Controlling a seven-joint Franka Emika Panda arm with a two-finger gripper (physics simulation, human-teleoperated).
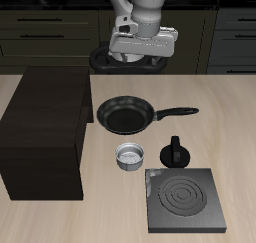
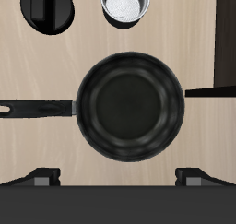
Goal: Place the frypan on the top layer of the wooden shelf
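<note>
Nearest the table's front edge: flat black square stove [image 1: 185, 200] w/ spiral burner, lying flat on the wood table [image 1: 120, 222]. Just behind it, a small black knob-like obj [image 1: 175, 151] stands upright, touching or nearly touching the stove's back edge; can't tell which. Beside that, a small grey metal pot [image 1: 131, 156], open side up, apart from the stove.

Farther back: frypan [image 1: 126, 114] sits flat on the table, upright, its handle [image 1: 175, 113] pointing away from the wooden shelf [image 1: 45, 132]. Pan rim is just beside the shelf's side, a thin gap showing. Shelf top carries nothing. In wrist view the frypan [image 2: 129, 105] is centred below the cam, w/ the pot [image 2: 127, 5] beyond it.

Farthest back: gripper [image 1: 141, 53] hangs above the table behind the pan, holding nothing. Its 2 fingers [image 2: 41, 179] are spread wide, clear of the pan.
</note>
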